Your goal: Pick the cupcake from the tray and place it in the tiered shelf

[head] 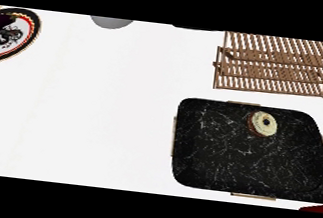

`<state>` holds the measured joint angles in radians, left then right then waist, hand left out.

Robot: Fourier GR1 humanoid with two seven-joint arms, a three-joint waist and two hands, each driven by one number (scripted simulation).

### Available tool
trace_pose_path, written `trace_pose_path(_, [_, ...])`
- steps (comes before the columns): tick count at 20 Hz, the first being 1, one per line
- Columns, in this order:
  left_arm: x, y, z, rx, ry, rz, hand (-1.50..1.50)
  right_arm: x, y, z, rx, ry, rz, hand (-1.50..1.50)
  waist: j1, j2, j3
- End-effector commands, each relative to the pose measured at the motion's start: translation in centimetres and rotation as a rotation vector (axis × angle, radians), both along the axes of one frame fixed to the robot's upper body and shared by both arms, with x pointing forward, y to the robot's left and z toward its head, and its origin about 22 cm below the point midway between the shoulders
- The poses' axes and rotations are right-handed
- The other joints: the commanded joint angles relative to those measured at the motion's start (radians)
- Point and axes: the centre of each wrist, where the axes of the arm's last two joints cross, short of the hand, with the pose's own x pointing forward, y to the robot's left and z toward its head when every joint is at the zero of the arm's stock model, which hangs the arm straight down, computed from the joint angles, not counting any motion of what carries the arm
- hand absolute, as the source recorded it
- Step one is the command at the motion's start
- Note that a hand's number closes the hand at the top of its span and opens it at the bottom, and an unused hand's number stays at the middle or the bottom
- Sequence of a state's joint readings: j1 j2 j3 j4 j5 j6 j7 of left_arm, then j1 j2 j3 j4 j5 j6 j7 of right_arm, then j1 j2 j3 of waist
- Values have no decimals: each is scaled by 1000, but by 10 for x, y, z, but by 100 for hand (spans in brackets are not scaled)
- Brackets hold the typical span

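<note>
The cupcake (262,123) sat near the back of the black tray (211,157), just in front of the wooden tiered shelf (281,67). Only the black tip of a hand showed at the right edge, so neither's state could be told.

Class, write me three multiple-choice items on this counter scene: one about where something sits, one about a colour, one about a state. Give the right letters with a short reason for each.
1. Where is the cupcake?
A. on the tiered shelf
B. on the tray, toward its far right part
C. on the plate

2. What colour is the tray?
A. black with pale veins
B. plain white
C. slatted brown wood

3. What state is the tiered shelf in?
A. it holds the cupcake
B. it lies tipped on its side
C. nothing shows on its slats

Answers:
1 B: the cupcake rests on the tray's dark surface, nearer the shelf's side and right of middle.
2 A: its surface is black with thin whitish marbling.
3 C: only bare wooden slats are visible, with the cupcake on the tray nearer the robot. The plate sits apart at the far left.
</note>
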<state>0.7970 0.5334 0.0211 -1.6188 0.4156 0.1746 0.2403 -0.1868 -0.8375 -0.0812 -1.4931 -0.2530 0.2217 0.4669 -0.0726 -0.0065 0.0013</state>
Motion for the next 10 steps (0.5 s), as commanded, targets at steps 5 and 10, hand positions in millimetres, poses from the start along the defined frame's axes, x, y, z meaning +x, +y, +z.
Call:
trace_pose_path(5, [108,-41,26,-104,-422,-260,0,16,31,-2,-78,162,-44,-150,3,13,-12])
trace_pose_path(10, [114,-44,22,-104,-420,-256,0,21,48,6,-141,196,-2,-150,-16,7,-11])
